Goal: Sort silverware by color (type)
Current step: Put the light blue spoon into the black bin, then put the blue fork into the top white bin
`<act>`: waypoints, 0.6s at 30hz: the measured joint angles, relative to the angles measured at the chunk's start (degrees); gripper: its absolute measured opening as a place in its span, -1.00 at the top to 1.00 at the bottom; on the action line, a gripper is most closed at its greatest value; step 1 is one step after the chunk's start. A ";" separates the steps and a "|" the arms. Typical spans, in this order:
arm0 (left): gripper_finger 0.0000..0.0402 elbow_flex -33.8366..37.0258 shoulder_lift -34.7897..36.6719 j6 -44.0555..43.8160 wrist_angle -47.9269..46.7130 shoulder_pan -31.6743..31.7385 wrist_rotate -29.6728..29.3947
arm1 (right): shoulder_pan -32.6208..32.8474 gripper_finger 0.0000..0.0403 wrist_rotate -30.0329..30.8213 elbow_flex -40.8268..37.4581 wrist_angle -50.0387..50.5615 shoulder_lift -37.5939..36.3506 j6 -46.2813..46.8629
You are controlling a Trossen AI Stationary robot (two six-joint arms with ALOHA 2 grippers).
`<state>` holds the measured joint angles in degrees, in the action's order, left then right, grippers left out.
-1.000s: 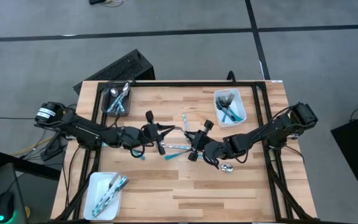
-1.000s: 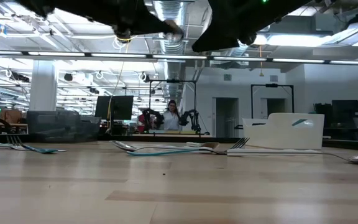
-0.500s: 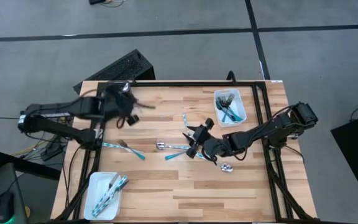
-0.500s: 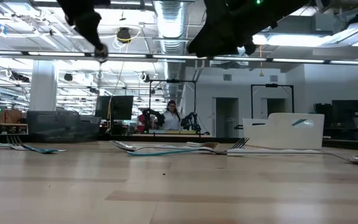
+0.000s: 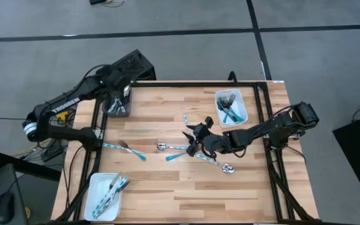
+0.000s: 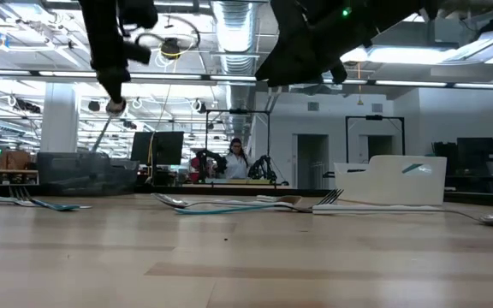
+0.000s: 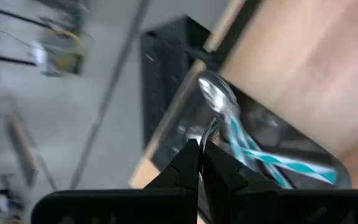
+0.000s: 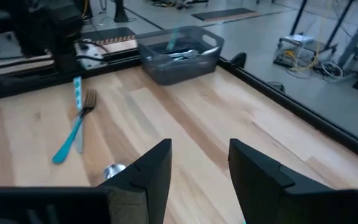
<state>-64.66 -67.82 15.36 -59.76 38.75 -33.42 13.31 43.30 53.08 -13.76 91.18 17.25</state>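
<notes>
Left gripper (image 5: pixel 119 94): fingers clamped on a spoon (image 7: pixel 218 99), above dark bin (image 5: pixel 117 107). Right gripper (image 5: pixel 194 139): fingers apart, mid-table (image 5: pixel 230 194). Loose silverware (image 5: pixel 125 149) beside it. Background: person (image 6: pixel 235 160), workshop.

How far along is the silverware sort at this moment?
Partly done: forks lie in the white tray, spoons in the dark bin, and more pieces in the near tray. In hand: the left gripper holds a spoon over the bin. Left: loose pieces mid-table, such as one fork, with the right gripper open above them.
</notes>
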 joint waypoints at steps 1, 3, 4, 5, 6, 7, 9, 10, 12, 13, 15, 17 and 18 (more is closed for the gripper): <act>1.00 0.00 -0.91 0.05 -0.48 1.00 1.64 | -0.30 0.10 -0.34 0.00 0.02 0.00 0.48; 1.00 0.00 -2.88 0.01 -1.60 2.46 4.80 | -0.79 0.10 -1.71 0.00 0.00 0.00 0.77; 1.00 0.00 -3.80 0.01 -1.95 2.86 6.01 | -0.94 0.10 -2.29 0.00 0.01 0.00 0.80; 1.00 0.00 -4.69 0.01 -2.25 3.17 6.54 | -0.99 0.10 -2.85 0.00 0.01 0.00 0.86; 1.00 0.00 -5.59 -0.21 -2.64 3.30 6.65 | -0.99 0.10 -3.01 0.00 0.00 0.00 1.01; 1.00 0.00 -6.45 -0.92 -2.94 3.36 6.63 | -0.99 0.10 -3.01 0.00 0.05 0.00 1.43; 1.00 0.00 -7.74 -2.10 -2.86 3.36 6.20 | -0.99 0.09 -3.03 0.00 0.31 0.00 2.24; 0.99 0.00 -8.30 -2.41 -2.74 3.36 5.65 | -0.99 0.09 -3.03 0.00 0.70 0.00 2.29; 0.93 0.00 -9.21 -2.54 -2.69 3.38 3.57 | -0.99 0.08 -3.03 0.00 1.93 0.00 2.68; 0.89 0.02 -9.44 -2.75 -2.60 3.50 2.31 | -0.99 0.07 -3.03 0.00 2.78 0.00 3.32; 0.78 0.02 -9.51 -3.73 -2.51 3.89 -0.35 | -1.17 0.06 -3.03 0.00 4.76 0.00 5.01; 0.67 0.02 -9.42 -5.18 -2.28 4.35 -3.03 | -1.35 0.05 -3.05 0.00 7.41 0.00 7.32; 0.61 0.02 -9.31 -5.94 -2.29 4.60 -4.69 | -1.45 0.05 -3.05 0.00 8.79 0.00 8.69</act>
<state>-64.64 -77.13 9.42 -62.05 43.34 -38.11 11.86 40.25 53.08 -4.97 91.18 25.95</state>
